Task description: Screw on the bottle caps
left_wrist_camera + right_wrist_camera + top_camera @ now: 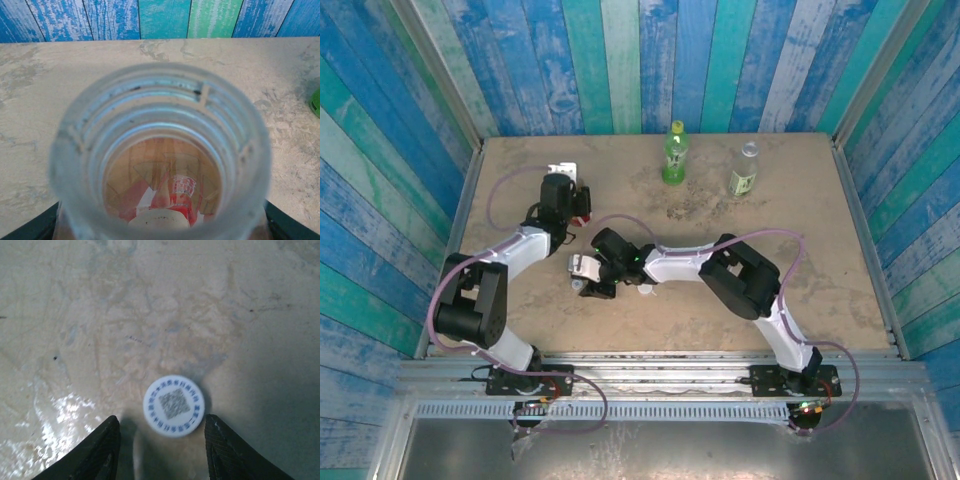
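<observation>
1. Well, nearest me the right hand (161, 419) hangs low over the table (150, 315). Its fingers (105, 450) stand apart on either side of a white cap (173, 406). The cap lies flat with its printed face up. Nothing is gripped, and neither finger touches it.
2. My worry here is that the cap is thin and flat. Closing fingers may ride over its rim, flick it away or pinch it crooked.
3. Further out, the left hand (160, 226) is clamped on the amber bottle (160, 80), the one with the red label. It is held up at a tilt with its threaded mouth uncapped.
4. A tilted cap would, I judge, cross-thread on that neck. A loose hold would let the bottle spin with the cap, or tip and spill.
5. Farthest, near the back wall (640, 60), stand the green bottle (674, 158) and the clear bottle (744, 172), well apart from both hands. Each looks capped, though they are too small for me to be sure.
6. Count: three bottles, two loose caps, two hands.
</observation>
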Action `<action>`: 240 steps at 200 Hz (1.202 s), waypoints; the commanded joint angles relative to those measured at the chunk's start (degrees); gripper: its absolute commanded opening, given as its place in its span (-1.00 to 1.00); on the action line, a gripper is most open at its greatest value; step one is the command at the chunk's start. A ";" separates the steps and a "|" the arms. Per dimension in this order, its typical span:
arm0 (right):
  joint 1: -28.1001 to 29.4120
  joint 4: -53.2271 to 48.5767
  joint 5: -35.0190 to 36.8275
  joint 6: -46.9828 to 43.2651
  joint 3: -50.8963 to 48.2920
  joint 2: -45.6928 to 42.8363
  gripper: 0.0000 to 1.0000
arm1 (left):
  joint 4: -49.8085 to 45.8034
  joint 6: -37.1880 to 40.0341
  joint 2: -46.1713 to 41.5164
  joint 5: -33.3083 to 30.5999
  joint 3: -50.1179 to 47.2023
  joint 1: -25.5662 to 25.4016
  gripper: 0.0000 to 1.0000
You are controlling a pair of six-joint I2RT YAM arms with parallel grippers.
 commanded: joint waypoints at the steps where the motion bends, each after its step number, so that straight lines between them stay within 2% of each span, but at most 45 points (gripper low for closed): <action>1: 0.52 -3.40 1.82 0.85 2.04 3.37 -0.07 | 0.64 -0.44 -4.58 0.60 -0.41 0.48 0.18; 58: 1.13 -4.19 0.61 1.74 5.17 4.99 -0.31 | 0.44 -0.15 -4.73 0.63 -0.58 0.49 0.19; 115: -0.15 -1.22 3.42 5.58 0.81 0.91 -0.42 | 1.87 1.05 -5.08 2.84 -1.30 0.48 0.19; 159: -4.42 5.22 5.97 11.61 -7.77 -5.79 -0.44 | 3.21 2.79 -4.55 9.66 -1.17 0.33 0.19; 240: -18.51 10.51 15.47 20.73 -29.87 -22.24 -0.43 | 7.05 6.55 -4.94 13.50 -3.72 -6.06 0.22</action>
